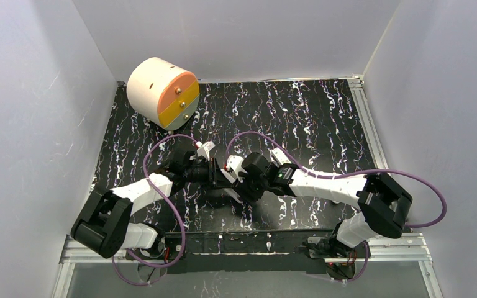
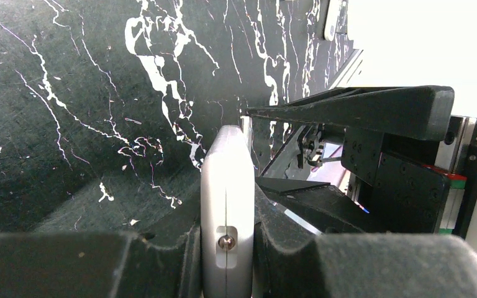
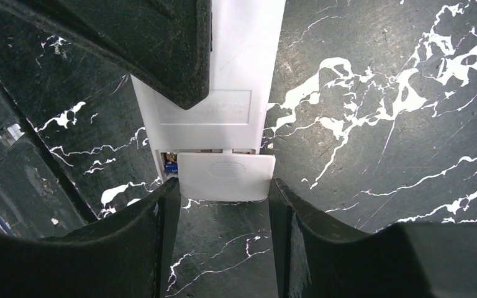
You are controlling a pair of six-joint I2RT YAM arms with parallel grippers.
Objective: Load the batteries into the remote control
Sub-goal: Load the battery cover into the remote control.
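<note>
The white remote control (image 2: 227, 186) is held edge-on between the pads of my left gripper (image 2: 227, 248), which is shut on it just above the black marbled mat. In the right wrist view the remote (image 3: 242, 62) shows its back, with its battery cover (image 3: 227, 177) slid partly off the end. The cover sits between the fingertips of my right gripper (image 3: 222, 198), touching both. In the narrow gap above the cover, a bit of a battery (image 3: 171, 162) shows blue and yellow. Both grippers meet at the mat's middle (image 1: 223, 172). No loose batteries are in view.
A white drum with an orange, yellow and grey face (image 1: 161, 93) stands at the mat's far left corner. White walls close in the mat (image 1: 310, 118) on three sides. A metal rail (image 1: 366, 124) runs along its right edge.
</note>
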